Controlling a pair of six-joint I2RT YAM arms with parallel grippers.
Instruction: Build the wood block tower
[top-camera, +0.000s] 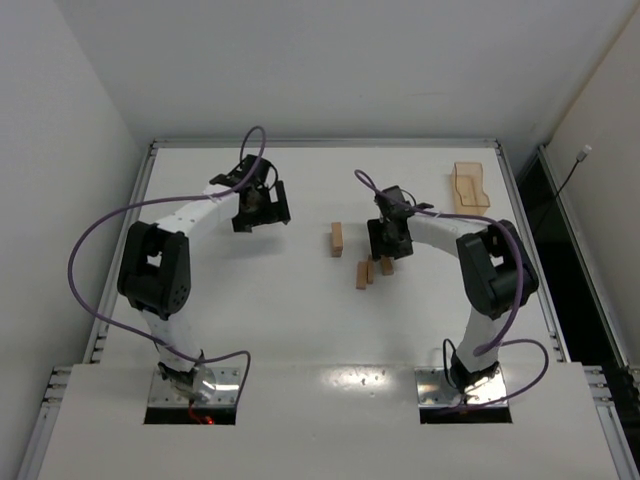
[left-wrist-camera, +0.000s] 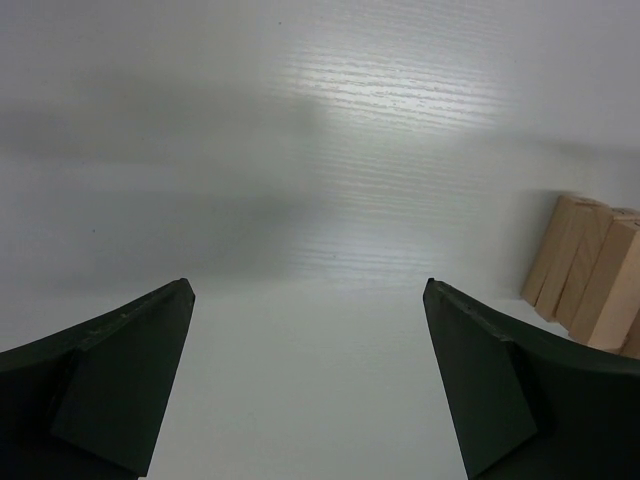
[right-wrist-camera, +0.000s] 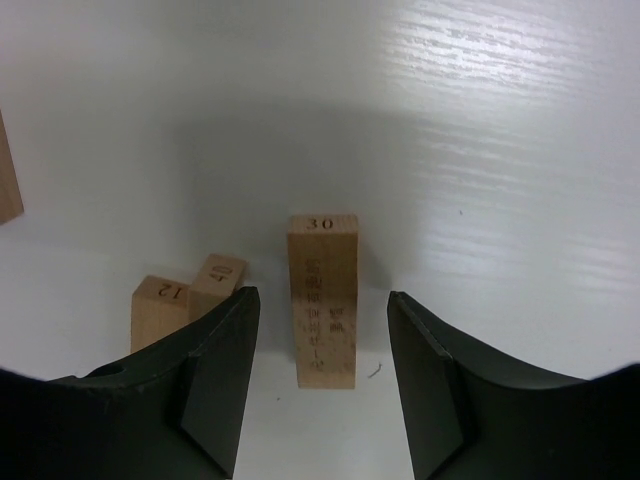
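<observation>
A small stacked tower shows. Small light-tan wood blocks lie near the table's middle. The stack stands apart to the left and also shows at the right edge of the left wrist view. My right gripper is open and low over the table. Its jaws straddle a block marked 30 without touching it. Blocks marked 12 and 40 lie just left of it, seen from above as a small cluster. My left gripper is open and empty over bare table.
A shallow translucent tan tray sits at the back right of the white table. Another block's edge shows at the far left of the right wrist view. Purple cables loop over both arms.
</observation>
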